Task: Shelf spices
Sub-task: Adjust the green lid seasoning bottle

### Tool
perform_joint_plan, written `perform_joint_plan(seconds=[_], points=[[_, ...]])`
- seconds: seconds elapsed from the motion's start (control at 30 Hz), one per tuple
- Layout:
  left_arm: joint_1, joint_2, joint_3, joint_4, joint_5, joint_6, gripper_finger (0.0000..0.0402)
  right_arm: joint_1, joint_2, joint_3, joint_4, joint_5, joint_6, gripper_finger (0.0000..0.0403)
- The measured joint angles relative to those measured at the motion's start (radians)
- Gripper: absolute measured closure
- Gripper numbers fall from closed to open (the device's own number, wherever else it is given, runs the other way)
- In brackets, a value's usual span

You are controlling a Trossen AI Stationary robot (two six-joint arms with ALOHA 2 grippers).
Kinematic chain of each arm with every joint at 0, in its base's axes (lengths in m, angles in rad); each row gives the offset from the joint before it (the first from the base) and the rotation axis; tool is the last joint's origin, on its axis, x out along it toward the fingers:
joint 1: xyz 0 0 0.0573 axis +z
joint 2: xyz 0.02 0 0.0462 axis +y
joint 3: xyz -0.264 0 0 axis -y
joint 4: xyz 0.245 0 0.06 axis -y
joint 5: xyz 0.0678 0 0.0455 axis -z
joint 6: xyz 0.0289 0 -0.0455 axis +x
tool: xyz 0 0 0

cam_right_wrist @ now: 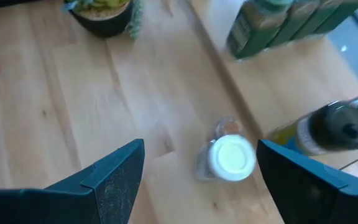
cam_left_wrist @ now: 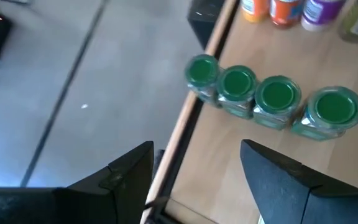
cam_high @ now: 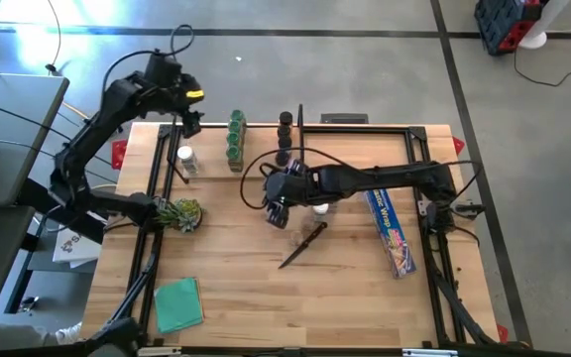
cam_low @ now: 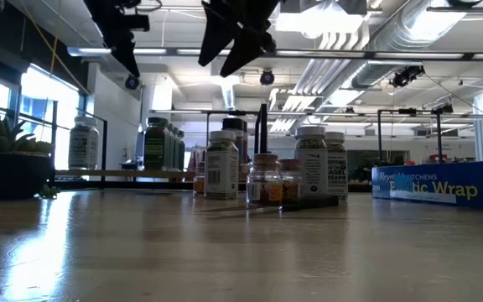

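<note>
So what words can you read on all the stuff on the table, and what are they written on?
"Wrap" - big white letters on the long blue box, low view.
"...ITCHENS" - smaller line above it on the same box; its start is cut off.
"Wrap" - again on the box's top in the high view.
Spice jar labels: print too small and blurred to read.
Green-capped jars: no text shows.

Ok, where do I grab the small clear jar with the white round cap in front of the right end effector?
Probably grip the small clear jar by its round body just under the cap, coming down from above: it stands upright with bare wood on two sides. Stay clear of the black-capped bottle beside it.
</note>
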State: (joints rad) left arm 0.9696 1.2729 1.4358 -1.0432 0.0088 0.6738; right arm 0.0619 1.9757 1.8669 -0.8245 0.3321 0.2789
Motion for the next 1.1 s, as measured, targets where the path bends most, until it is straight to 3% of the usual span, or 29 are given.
perform_joint_plan(seconds=[0.27, 0.43, 0.77, 1.1], points=[[-0.002, 0.186, -0.001, 0.01, 0.004, 0.102, 0.0193, 0.037, 0.01, 0.0, -0.029, -0.022, 0.008, 0.0099], [-0.022, 0.245, -0.001, 0.008, -0.069, 0.075, 0.0215, 0.053, 0.006, 0.0, -0.044, -0.026, -0.025, 0.0099], [-0.061, 0.316, 0.0, -0.019, 0.017, 0.081, 0.0272, 0.079, 0.005, 0.0, -0.082, -0.034, -0.017, 0.0099], [-0.066, 0.405, 0.0, -0.009, 0.013, 0.122, 0.0262, 0.098, 0.004, 0.0, -0.118, -0.035, -0.023, 0.0099]])
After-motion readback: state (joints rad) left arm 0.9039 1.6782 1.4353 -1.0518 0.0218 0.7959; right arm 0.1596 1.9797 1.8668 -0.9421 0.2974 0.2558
